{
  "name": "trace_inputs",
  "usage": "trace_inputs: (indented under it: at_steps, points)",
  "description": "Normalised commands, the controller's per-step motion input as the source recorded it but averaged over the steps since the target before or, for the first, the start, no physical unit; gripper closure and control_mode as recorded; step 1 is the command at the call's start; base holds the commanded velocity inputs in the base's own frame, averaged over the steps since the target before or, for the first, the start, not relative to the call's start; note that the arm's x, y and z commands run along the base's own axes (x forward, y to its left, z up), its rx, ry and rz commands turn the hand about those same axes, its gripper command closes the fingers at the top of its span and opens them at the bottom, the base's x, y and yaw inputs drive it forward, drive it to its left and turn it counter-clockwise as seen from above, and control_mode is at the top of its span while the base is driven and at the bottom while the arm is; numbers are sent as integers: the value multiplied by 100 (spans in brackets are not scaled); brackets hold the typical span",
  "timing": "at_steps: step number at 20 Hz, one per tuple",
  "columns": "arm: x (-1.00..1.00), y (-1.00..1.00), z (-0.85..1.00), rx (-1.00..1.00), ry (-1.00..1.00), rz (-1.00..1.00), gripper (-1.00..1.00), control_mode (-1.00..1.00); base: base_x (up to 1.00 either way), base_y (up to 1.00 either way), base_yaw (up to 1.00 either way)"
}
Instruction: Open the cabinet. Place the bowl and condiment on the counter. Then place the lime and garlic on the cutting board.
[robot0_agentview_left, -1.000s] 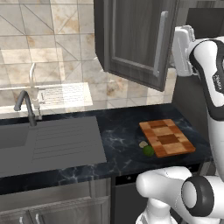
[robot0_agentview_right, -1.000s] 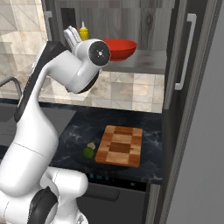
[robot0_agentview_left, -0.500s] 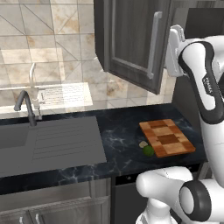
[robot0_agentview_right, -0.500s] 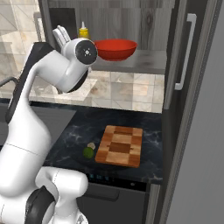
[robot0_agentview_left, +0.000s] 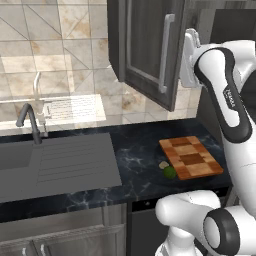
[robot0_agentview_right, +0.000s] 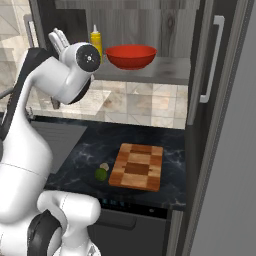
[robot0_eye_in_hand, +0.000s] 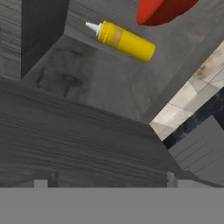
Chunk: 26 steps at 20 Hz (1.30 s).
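cabinet (robot0_agentview_right: 150, 20) shelf: glossy red bowl (robot0_agentview_right: 130, 56), slim yellow condiment (robot0_agentview_right: 96, 41) w/ white nozzle; fingers (robot0_agentview_right: 59, 40) spread open.

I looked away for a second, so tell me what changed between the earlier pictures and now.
The white arm swung left, clearing the view of the glossy red bowl and slim yellow squeeze bottle on the shelf of the dark grey wall cabinet. The gripper, jaws open, holds nothing. The cabinet door is open wider. Unchanged: the dark green lime and pale garlic lie beside the checkered wooden cutting board.
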Motion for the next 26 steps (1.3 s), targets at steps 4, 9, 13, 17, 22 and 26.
trace_inputs:
  at_steps: [4, 9, 13, 17, 22, 26]
  points:
    - [0, 39, 0, 0, 0, 7, -100, -100, 0, 0, 0]
    - [0, 39, 0, 0, 0, 7, -100, -100, 0, 0, 0]
    - [0, 37, 0, 0, 0, 7, -100, -100, 0, 0, 0]
    - [0, 31, 0, 0, 0, 7, -100, -100, 0, 0, 0]
    - [0, 20, -3, 0, 0, 7, -100, -100, 0, 0, 0]
    - [0, 18, -7, 0, 0, 6, -100, -100, 0, 0, 0]
